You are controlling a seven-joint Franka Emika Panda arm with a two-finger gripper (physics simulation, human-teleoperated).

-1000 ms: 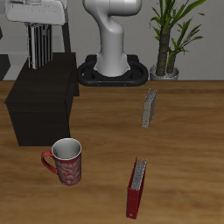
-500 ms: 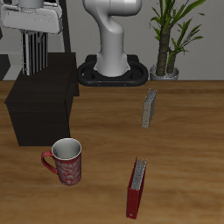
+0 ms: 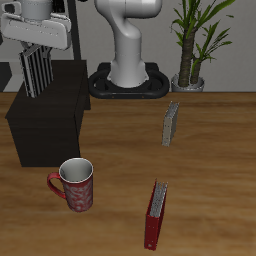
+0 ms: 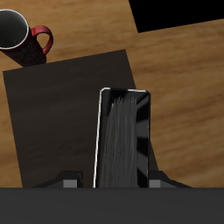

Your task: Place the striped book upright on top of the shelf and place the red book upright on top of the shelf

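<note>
Striped book (image 3: 36,68) stands on the shelf top, between the hand's opened fingers. Hand is open around the book's upper end; the fingers themselves are mostly hidden behind the hand's white body in the exterior view.

Wrist view: striped book (image 4: 122,140) seen end-on down its length, dark cover with fine stripes and a pale edge, with a clear space between it and the left finger. Below it, the flat black top of the shelf (image 4: 52,96), with wooden desk (image 4: 184,79) showing beyond.

Shelf is a low black box standing on the desk (image 3: 210,190) toward the back, with the striped book standing on its top.

Red book (image 3: 154,214) stands on its long edge on the desk, near the front edge, well apart from the shelf. Grey book (image 3: 171,124) stands upright farther back, roughly mid-desk, apart from both.

Red mug (image 3: 75,185) sits on the desk just in front of the shelf, handle pointing away from the red book. Same mug (image 4: 24,37) shows in the wrist view, beside the shelf's corner.

Potted plant (image 3: 193,45) stands at the back, beside the robot base (image 3: 128,80).
</note>
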